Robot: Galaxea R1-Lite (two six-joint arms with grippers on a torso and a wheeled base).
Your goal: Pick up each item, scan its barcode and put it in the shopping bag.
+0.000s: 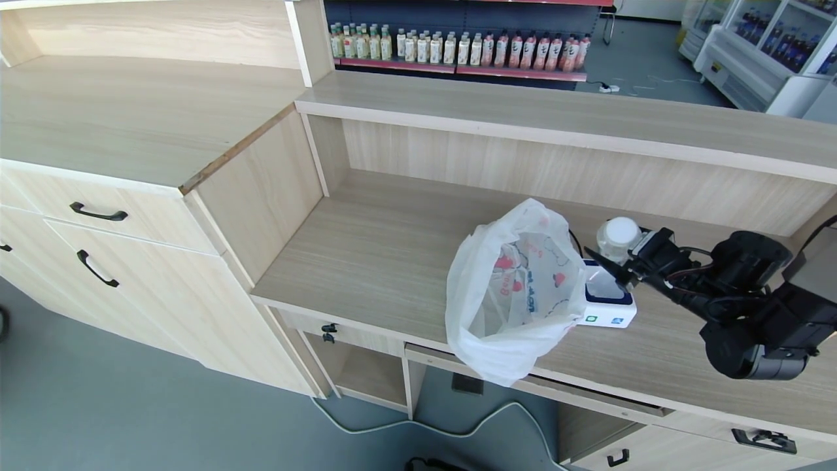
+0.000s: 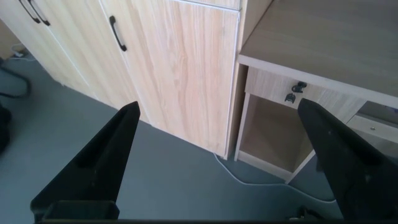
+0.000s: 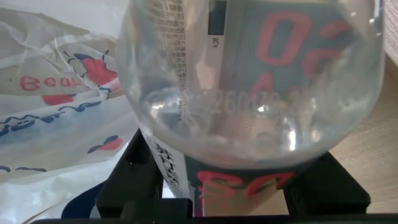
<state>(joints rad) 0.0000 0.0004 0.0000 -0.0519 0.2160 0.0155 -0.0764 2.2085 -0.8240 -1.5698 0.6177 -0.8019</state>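
Observation:
A clear bottle (image 1: 617,237) with a white cap is held in my right gripper (image 1: 611,254), just above and behind the white barcode scanner (image 1: 608,305) on the wooden counter (image 1: 379,261). In the right wrist view the bottle (image 3: 249,93) is very close, its printed label facing the camera, with the gripper shut on it. The white plastic shopping bag (image 1: 516,288) stands open just left of the scanner, at the counter's front edge; the bag (image 3: 56,106) also lies beside the bottle. My left gripper (image 2: 214,162) hangs open and empty over the grey floor, beside the cabinet.
A raised ledge (image 1: 556,118) runs behind and above the counter. On the left, a taller cabinet (image 1: 131,216) has black-handled drawers. Under the counter are an open cubby (image 2: 273,137) and a cable on the floor (image 1: 418,428). Store shelves of bottles (image 1: 458,49) stand far behind.

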